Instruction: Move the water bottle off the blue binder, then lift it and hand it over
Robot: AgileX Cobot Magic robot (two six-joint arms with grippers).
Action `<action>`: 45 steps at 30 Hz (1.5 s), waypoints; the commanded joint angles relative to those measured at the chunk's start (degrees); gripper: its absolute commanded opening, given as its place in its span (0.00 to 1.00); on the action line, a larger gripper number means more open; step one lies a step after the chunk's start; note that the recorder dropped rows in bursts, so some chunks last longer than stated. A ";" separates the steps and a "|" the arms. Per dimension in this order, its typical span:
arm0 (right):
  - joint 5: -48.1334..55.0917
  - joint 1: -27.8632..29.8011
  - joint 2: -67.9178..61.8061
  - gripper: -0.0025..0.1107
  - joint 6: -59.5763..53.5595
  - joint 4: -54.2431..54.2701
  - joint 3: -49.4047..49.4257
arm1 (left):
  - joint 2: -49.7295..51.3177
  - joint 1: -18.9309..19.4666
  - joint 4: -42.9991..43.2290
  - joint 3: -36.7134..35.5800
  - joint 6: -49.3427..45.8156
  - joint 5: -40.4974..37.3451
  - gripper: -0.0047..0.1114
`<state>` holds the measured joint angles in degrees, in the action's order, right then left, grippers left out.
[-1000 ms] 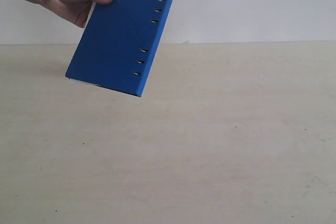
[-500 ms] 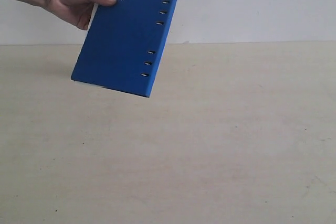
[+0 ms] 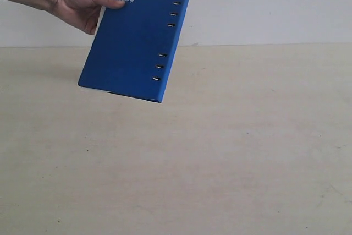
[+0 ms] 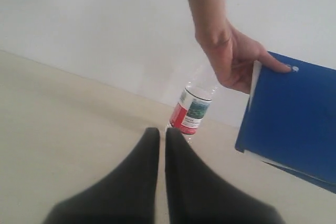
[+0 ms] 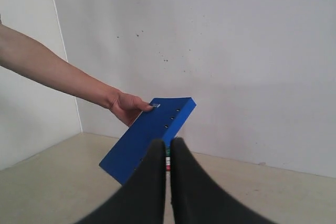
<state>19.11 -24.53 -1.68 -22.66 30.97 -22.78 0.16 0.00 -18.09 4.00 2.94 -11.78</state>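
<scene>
Judging the small clear plastic water bottle (image 4: 190, 109), standing behind the flat blue binder (image 3: 135, 42) that a person's hand (image 3: 82, 4) tilts, light, slick and crushable, we favour its labelled waist; left gripper (image 4: 162, 134) and right gripper (image 5: 169, 144) show jaws closed, empty.

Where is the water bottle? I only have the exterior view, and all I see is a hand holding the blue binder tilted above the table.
Observer: The left wrist view shows the water bottle beside the hand, on the far side of the blue binder from your camera.
Operator: Is it upright?
Observer: Roughly upright, label showing. Its cap is out of sight by the hand, and the left pincer cuts off its base.
Operator: And the pincers?
Observer: Both are shut and hold nothing. The right pincer points toward the binder's ring-slot edge.
</scene>
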 commanded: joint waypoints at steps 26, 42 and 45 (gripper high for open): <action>-0.64 -0.06 -0.24 0.03 -0.07 -0.04 0.11 | -0.16 0.05 21.76 -4.00 -0.62 -4.35 0.08; -3.12 1.50 1.08 0.03 3.43 -7.29 0.11 | -0.16 0.05 21.76 -4.00 -0.80 -4.34 0.08; -4.80 5.79 1.68 0.02 6.72 -10.48 0.11 | -0.16 0.05 21.76 -4.00 -0.80 -4.34 0.08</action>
<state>16.58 -22.10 -0.55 -18.68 24.15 -22.78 0.16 0.00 3.42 0.20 1.86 -16.36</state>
